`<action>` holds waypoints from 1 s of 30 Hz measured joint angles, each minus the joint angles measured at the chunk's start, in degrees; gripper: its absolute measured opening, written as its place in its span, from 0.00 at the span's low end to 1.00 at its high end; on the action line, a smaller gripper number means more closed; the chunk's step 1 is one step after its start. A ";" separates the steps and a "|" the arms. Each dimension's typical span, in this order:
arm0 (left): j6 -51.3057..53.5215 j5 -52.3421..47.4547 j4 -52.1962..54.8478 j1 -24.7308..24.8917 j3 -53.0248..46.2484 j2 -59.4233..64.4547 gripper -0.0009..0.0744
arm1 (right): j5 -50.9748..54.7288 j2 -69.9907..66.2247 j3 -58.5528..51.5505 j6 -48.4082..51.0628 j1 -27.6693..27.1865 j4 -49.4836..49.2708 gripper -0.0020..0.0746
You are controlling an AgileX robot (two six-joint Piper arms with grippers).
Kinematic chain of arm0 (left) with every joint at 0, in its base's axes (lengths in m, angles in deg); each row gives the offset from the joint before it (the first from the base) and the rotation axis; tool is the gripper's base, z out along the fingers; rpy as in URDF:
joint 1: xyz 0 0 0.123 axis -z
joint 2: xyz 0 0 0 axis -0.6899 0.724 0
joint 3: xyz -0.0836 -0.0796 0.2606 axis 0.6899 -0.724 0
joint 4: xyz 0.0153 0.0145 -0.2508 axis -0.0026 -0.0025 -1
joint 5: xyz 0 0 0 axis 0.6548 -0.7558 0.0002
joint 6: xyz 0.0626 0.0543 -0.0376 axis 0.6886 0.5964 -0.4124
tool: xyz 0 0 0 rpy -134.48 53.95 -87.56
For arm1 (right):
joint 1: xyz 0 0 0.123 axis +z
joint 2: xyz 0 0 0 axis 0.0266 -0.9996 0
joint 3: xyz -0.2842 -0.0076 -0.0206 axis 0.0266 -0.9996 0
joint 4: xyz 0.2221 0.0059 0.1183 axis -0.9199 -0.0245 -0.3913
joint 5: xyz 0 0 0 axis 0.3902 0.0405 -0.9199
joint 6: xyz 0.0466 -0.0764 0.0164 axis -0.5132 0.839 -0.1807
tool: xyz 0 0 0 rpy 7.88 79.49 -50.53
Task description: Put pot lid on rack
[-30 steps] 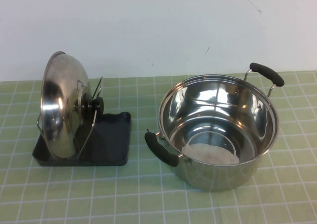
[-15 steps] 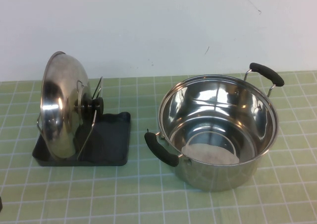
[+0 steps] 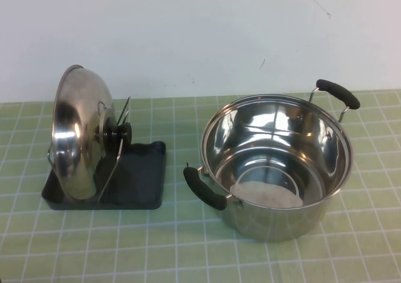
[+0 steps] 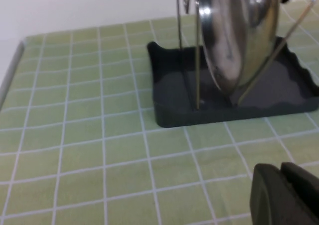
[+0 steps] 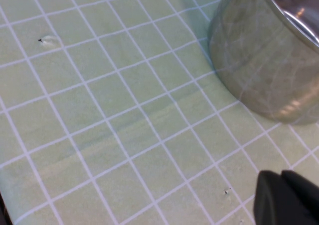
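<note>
The pot lid (image 3: 75,133), shiny steel with a black knob (image 3: 114,133), stands on edge between the wire uprights of the rack (image 3: 135,183), a dark tray at the table's left. In the left wrist view the lid (image 4: 239,36) and the rack (image 4: 174,95) lie ahead of my left gripper (image 4: 282,195), which is shut, empty and well clear of them. My right gripper (image 5: 284,197) is shut and empty above the mat, beside the pot's outer wall (image 5: 269,60). Neither gripper shows in the high view.
A deep steel pot (image 3: 276,164) with two black handles stands open on the right of the green checked mat (image 3: 175,245). A white wall runs behind the table. The mat's left edge (image 4: 12,70) shows in the left wrist view.
A small dark tip showed at the lower left edge of the high view half a second ago and is gone now. Lid, rack and pot have not moved.
</note>
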 joint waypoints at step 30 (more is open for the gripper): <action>-14.11 4.58 8.79 -0.70 -3.91 -0.86 0.01 | 0.00 0.00 0.00 0.00 0.00 0.00 0.02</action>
